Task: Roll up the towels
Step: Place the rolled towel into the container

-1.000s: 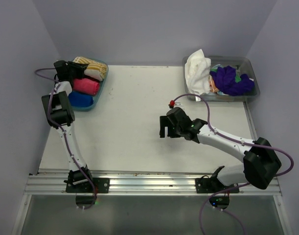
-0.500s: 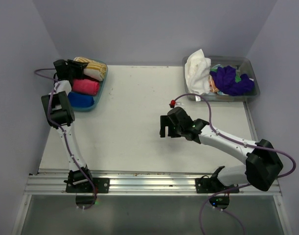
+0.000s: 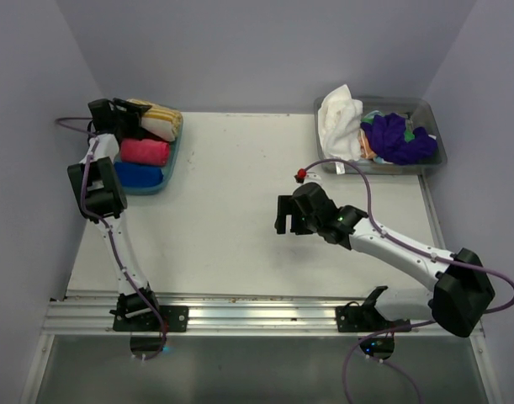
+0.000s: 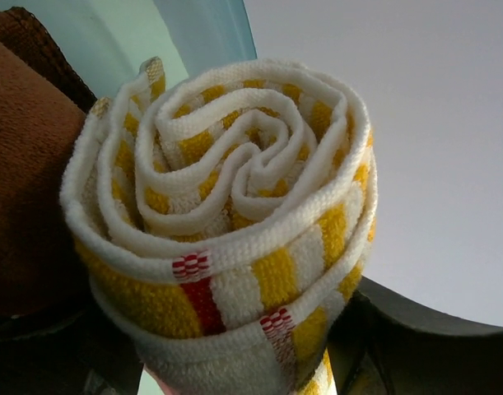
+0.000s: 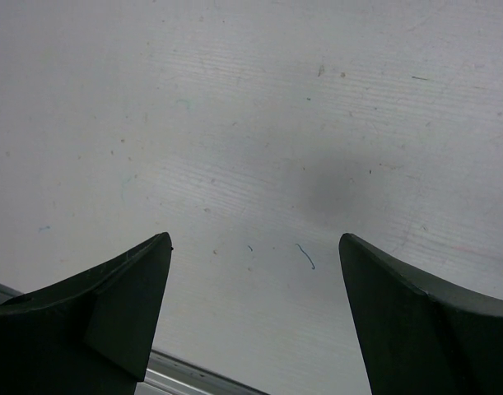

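Three rolled towels lie in the teal tray [image 3: 175, 147] at the far left: a yellow-and-white striped one [image 3: 161, 120], a pink one [image 3: 145, 151] and a blue one [image 3: 139, 173]. My left gripper [image 3: 128, 117] is at the striped roll's end, its jaws wide on either side. In the left wrist view the spiral end of the striped roll [image 4: 235, 197] looks round and unsqueezed, with a brown towel [image 4: 25, 164] beside it. My right gripper [image 3: 283, 220] hangs open over the bare table [image 5: 259, 123], nothing between its fingers [image 5: 123, 296].
A clear bin [image 3: 433, 166] at the far right holds an unrolled white towel [image 3: 341, 118] and a crumpled purple towel [image 3: 397, 139]. A purple cable with a red tip [image 3: 300, 175] loops above the right arm. Walls close in on both sides.
My left gripper's jaws have spread apart around the striped roll, and the wrist has shifted slightly towards the far wall. The right arm's elbow has swung out to the right a little.
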You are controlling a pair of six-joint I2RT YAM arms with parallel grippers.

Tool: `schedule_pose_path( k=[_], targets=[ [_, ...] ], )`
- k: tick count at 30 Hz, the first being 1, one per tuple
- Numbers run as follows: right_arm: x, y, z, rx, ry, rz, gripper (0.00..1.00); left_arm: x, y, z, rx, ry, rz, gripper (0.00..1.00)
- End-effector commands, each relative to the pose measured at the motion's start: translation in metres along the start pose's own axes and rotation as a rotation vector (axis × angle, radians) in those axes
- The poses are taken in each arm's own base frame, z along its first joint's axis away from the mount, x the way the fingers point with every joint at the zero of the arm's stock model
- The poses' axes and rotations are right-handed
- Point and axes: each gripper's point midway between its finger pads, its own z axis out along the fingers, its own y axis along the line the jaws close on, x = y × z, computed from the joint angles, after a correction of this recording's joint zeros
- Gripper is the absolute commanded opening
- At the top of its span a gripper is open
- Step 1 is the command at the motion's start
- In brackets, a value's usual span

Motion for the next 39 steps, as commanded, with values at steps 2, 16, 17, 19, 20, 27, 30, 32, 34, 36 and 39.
schedule_pose_path(
  k=[2, 16, 17, 19, 20, 27, 30, 32, 34, 36, 39],
  targets=[
    [-0.013, 0.002, -0.012, -0.009, -0.046, 0.019, 0.86, -0.011, -0.015, -0.025, -0.034, -0.019, 0.019, 0.78],
    [-0.015, 0.0, -0.02, -0.016, -0.069, 0.03, 0.86, -0.005, -0.022, -0.042, -0.053, 0.02, -0.008, 0.85],
    [-0.015, 0.001, -0.021, -0.018, -0.07, 0.028, 0.86, -0.006, -0.022, -0.044, -0.056, 0.02, -0.009, 0.86],
    [-0.016, 0.001, -0.021, -0.018, -0.072, 0.029, 0.86, -0.004, -0.023, -0.047, -0.067, 0.023, -0.01, 0.88],
    [-0.016, 0.001, -0.021, -0.016, -0.069, 0.029, 0.86, -0.005, -0.023, -0.049, -0.069, 0.023, -0.009, 0.88],
    [-0.016, 0.003, -0.021, -0.028, -0.07, 0.03, 0.86, -0.007, -0.04, -0.068, -0.058, 0.013, 0.014, 0.94],
    [-0.016, 0.005, -0.021, -0.035, -0.071, 0.032, 0.86, -0.008, -0.049, -0.079, -0.042, 0.006, 0.023, 0.94],
    [-0.015, 0.005, -0.021, -0.035, -0.07, 0.032, 0.86, -0.009, -0.051, -0.084, -0.037, 0.005, 0.024, 0.94],
    [-0.015, 0.005, -0.022, -0.037, -0.07, 0.032, 0.86, -0.01, -0.058, -0.091, -0.016, 0.004, 0.029, 0.94],
    [-0.014, 0.005, -0.021, -0.037, -0.069, 0.029, 0.86, -0.007, -0.064, -0.097, 0.006, 0.01, 0.036, 0.94],
    [-0.013, 0.006, -0.021, -0.038, -0.068, 0.031, 0.86, -0.003, -0.078, -0.104, 0.07, 0.025, 0.06, 0.93]
  ],
)
